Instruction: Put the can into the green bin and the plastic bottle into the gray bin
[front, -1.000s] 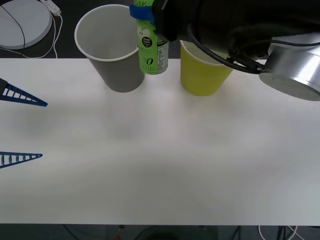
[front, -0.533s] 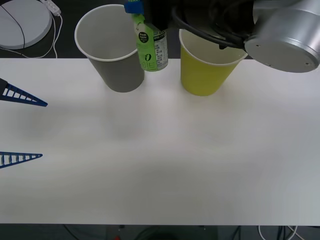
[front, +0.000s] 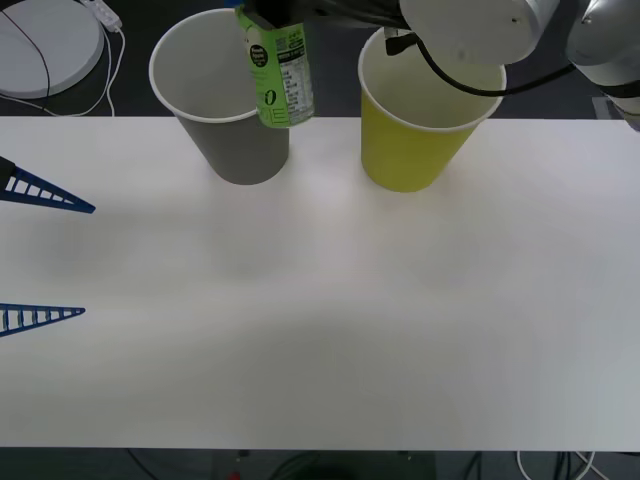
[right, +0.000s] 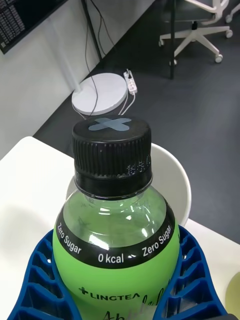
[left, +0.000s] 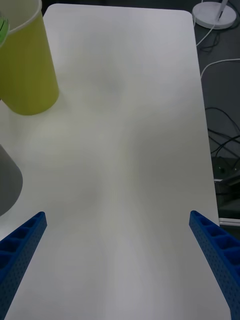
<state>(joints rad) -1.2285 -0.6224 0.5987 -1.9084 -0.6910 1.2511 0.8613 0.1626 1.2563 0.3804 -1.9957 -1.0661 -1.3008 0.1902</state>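
My right gripper (front: 266, 14) is shut on the plastic bottle (front: 277, 74), a small clear bottle of green drink with a black cap. The bottle hangs tilted over the right side of the gray bin (front: 228, 140), in front of its rim. In the right wrist view the blue fingers (right: 31, 285) wrap the plastic bottle (right: 116, 225), with the gray bin's white rim (right: 176, 175) behind it. The green bin (front: 412, 140) stands to the right of the gray one. My left gripper (front: 42, 252) waits open at the table's left edge. The can is out of view.
A white table (front: 320, 320) holds both bins near its far edge. A white round disc with a cable (front: 45, 45) lies on the floor beyond the far left corner. The left wrist view has the green bin (left: 24, 65) and a sliver of the gray bin (left: 7, 185).
My right gripper has carried the bottle to the left, from the gap between the two bins to over the gray bin's right rim. The left arm has not moved.
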